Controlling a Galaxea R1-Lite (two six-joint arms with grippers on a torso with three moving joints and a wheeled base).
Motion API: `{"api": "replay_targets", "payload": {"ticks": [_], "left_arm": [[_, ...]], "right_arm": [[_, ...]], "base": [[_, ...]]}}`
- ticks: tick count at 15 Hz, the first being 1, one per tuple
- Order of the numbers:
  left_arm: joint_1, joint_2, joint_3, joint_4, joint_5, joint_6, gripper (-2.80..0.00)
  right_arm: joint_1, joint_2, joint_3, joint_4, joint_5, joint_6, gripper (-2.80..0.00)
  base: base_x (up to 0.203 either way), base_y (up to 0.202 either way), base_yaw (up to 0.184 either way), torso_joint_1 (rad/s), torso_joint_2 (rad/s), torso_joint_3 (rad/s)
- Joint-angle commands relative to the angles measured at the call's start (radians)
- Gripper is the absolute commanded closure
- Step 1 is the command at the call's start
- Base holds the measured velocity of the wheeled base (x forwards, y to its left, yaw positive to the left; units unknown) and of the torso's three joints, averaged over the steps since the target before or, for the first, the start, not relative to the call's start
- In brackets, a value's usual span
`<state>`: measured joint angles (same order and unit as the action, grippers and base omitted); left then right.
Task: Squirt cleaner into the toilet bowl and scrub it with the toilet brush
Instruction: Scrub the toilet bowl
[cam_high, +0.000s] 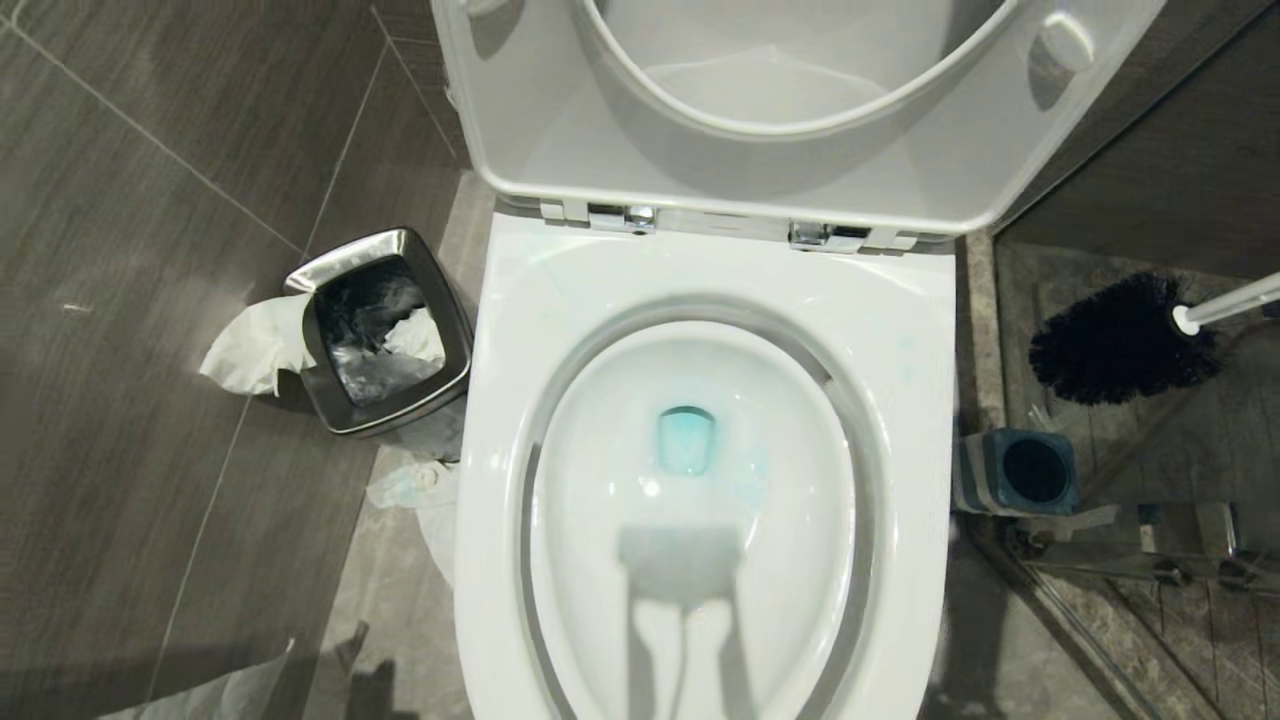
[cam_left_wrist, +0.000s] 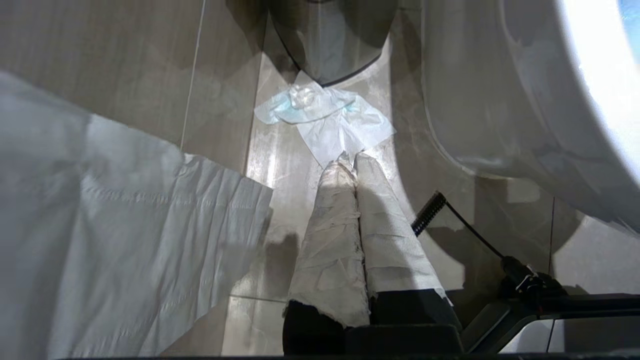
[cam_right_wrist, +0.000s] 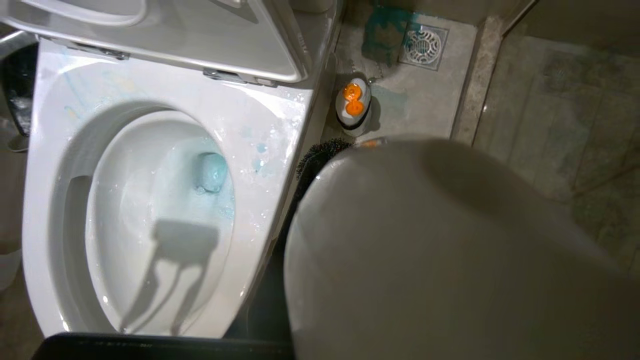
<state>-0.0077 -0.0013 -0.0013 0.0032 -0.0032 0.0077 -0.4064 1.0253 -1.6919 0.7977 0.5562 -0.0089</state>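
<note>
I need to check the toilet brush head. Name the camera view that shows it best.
The head view: the toilet brush hangs in the air right of the toilet bowl, above its blue holder, bristles fully visible and white handle partly visible. The right wrist view shows only a sliver of bristles behind a large grey blur. The left wrist view shows none.

Steel waste bin (cam_high: 385, 335) (tissue (cam_high: 258, 345) draped over rim), blue brush holder (cam_high: 1020, 472).

Bathroom: toilet bowl (cam_high: 700, 290) (tiled floor (cam_high: 150, 300))
</note>
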Motion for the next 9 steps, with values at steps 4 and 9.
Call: {"api": "replay_targets", "payload": {"ticks": [4, 9], "left_arm": [[0.000, 0.001, 0.000, 0.000, 0.000, 0.000, 0.00], [0.000, 0.001, 0.000, 0.000, 0.000, 0.000, 0.00]], "right_arm": [[0.000, -0.002, 0.000, 0.005, 0.002, 0.000, 0.00], [0.000, -0.001, 0.001, 0.005, 0.004, 0.000, 0.00]], "base": [[0.000, 0.000, 0.000, 0.001, 0.00, 0.199], [0.000, 0.000, 0.000, 0.001, 0.00, 0.204]]}}
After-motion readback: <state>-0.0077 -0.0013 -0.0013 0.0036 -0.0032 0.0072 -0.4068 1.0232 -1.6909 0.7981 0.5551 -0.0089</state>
